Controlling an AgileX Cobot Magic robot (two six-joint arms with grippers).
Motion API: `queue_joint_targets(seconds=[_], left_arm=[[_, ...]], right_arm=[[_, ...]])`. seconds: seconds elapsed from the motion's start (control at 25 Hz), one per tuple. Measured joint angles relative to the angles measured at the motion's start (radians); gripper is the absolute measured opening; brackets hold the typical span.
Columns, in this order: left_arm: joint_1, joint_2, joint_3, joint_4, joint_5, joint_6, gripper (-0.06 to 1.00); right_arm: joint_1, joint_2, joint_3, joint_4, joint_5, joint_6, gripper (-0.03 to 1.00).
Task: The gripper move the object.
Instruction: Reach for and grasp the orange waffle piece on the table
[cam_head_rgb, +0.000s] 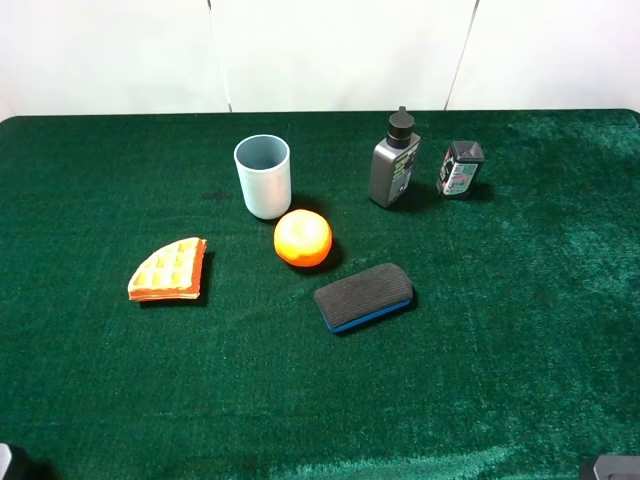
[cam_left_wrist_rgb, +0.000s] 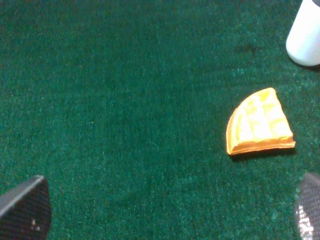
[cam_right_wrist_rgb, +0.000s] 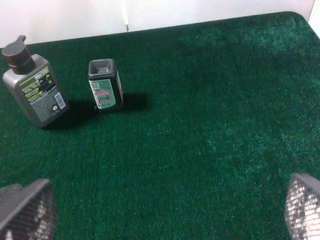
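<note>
Jaws on both arms gape empty, and your left arm is nearer, since the waffle (cam_head_rgb: 168, 270) lies on that side of the cup (cam_head_rgb: 263, 176).

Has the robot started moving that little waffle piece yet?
Nothing looks done yet. The waffle lies flat on the cloth, left of the ball, with nothing touching it. In hand: the left gripper is open and empty, the waffle in its camera's view but apart from it. The right gripper is open too. Left: reaching, grasping and moving it.
</note>
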Motion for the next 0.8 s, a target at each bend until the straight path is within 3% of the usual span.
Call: queue_joint_targets(seconds=[0.8], left_arm=[[0.0, 0.0, 0.0, 0.0, 0.0, 0.0, 0.99]], right_arm=[[0.0, 0.0, 0.0, 0.0, 0.0, 0.0, 0.7]])
